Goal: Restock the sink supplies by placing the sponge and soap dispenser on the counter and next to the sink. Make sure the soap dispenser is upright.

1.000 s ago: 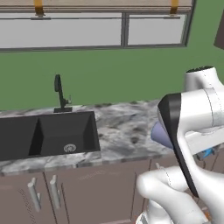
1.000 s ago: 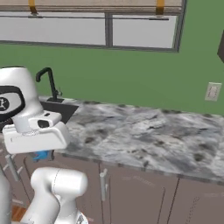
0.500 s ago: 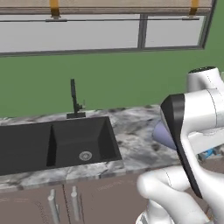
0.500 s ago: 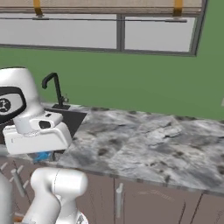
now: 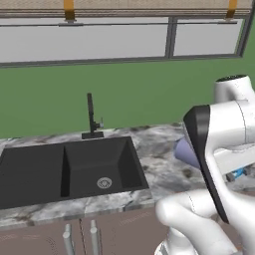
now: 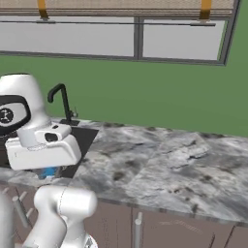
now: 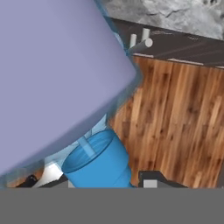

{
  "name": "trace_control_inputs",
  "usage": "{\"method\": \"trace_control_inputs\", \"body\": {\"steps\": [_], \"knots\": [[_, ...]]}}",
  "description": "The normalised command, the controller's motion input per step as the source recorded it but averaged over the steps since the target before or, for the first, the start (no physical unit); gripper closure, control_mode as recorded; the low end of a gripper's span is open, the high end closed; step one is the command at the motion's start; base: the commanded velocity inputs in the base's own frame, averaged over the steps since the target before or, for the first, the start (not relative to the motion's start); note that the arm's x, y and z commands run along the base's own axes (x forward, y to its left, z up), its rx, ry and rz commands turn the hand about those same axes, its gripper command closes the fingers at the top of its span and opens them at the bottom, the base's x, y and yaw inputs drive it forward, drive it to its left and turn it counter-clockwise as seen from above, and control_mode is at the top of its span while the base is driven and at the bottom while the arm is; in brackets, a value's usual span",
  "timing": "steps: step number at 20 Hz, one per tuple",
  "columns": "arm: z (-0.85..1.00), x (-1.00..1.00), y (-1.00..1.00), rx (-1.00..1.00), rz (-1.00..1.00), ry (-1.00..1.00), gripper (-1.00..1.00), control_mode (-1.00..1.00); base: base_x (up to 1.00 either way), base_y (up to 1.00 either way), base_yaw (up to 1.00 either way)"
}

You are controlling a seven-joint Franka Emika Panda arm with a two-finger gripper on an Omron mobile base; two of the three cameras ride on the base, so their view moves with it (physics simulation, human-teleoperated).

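The hand view looks along the tool (image 7: 89, 186) from close up: the lavender-grey body of the soap dispenser (image 7: 57, 83) covers the upper left, and its blue pump top (image 7: 98, 164) sits low in the frame, right by the dark finger tips (image 7: 151, 177). The tool is closed on the dispenser, which is carried in the air and lies tilted, not upright. Behind it this view shows a wood-plank floor (image 7: 175, 127), a cabinet front with silver handles (image 7: 140, 39) and a strip of the marbled table edge (image 7: 183, 15) at the top.

The left base view shows a rounded part of the soap dispenser (image 5: 185, 152) peeking out from behind the white arm (image 5: 221, 149), in front of the table just right of the sink. A bit of blue (image 5: 238, 173) shows lower right under the arm. This view gives the whole black sink (image 5: 69, 169) with its single basin, round silver drain (image 5: 104, 183) and thin black faucet (image 5: 91, 117) at the far edge.

The right base view shows a blue piece (image 6: 47, 172) under the white hand, near the sink's right end, and the long bare stretch of grey-and-white table (image 6: 164, 167) running off to the right.

No readable writing appears. The wall is green, with a wide window (image 6: 121, 41) above; the cabinets (image 5: 114, 234) are mauve-brown.
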Motion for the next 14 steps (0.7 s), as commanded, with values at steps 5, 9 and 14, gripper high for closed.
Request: {"method": "trace_control_inputs", "body": {"steps": [5,9,14], "knots": [[0.17,0.07,-0.24,-0.02,0.05,0.03,1.0,-1.0,0.0,0.0,0.0],[0.28,0.29,0.0,-0.13,0.04,0.33,1.0,-1.0,0.0,0.0,0.0],[0.05,0.2,0.0,-0.24,0.15,0.35,1.0,-1.0,0.0,0.0,0.0]]}}
